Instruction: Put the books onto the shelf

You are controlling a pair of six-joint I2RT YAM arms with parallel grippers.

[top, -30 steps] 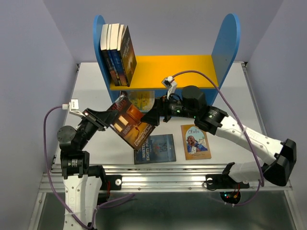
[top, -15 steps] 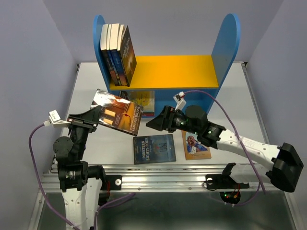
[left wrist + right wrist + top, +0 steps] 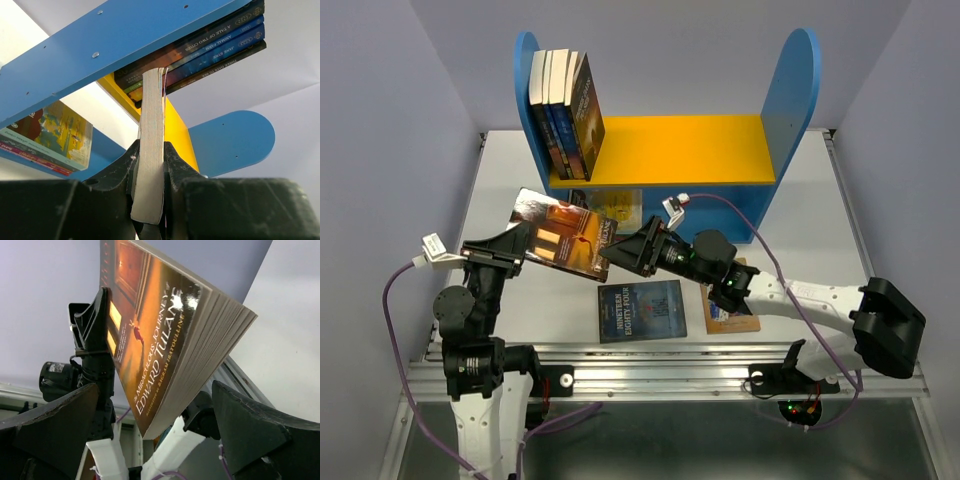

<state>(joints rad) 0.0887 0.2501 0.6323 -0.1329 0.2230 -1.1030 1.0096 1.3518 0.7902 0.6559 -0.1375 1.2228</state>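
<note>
The left tool [image 3: 525, 245] pinches an orange-brown book [image 3: 565, 235] by one edge, its fingers [image 3: 120, 172] pressed against both covers with the page block squeezed between them. The book is lifted off the counter [image 3: 820, 200] and tilted, its cover glossy and its free end reaching away from this tool toward the shelf [image 3: 800, 80]. Straight ahead of the left tool and above it, four books [image 3: 565, 110] stand upright on the yellow board [image 3: 690, 150], against the shelf's blue side panel. A yellow-and-teal book [image 3: 615, 205] lies in the lower compartment, just past the held book. The right tool [image 3: 623, 255] faces the held book from the other side, its fingers [image 3: 55, 425] spread wide with the book's near corner showing between them; neither finger visibly touches it. Below the two tools, a dark blue book [image 3: 642, 310] lies flat on the counter. A tan book [image 3: 728, 300] lies beside it, partly under the right arm.
</note>
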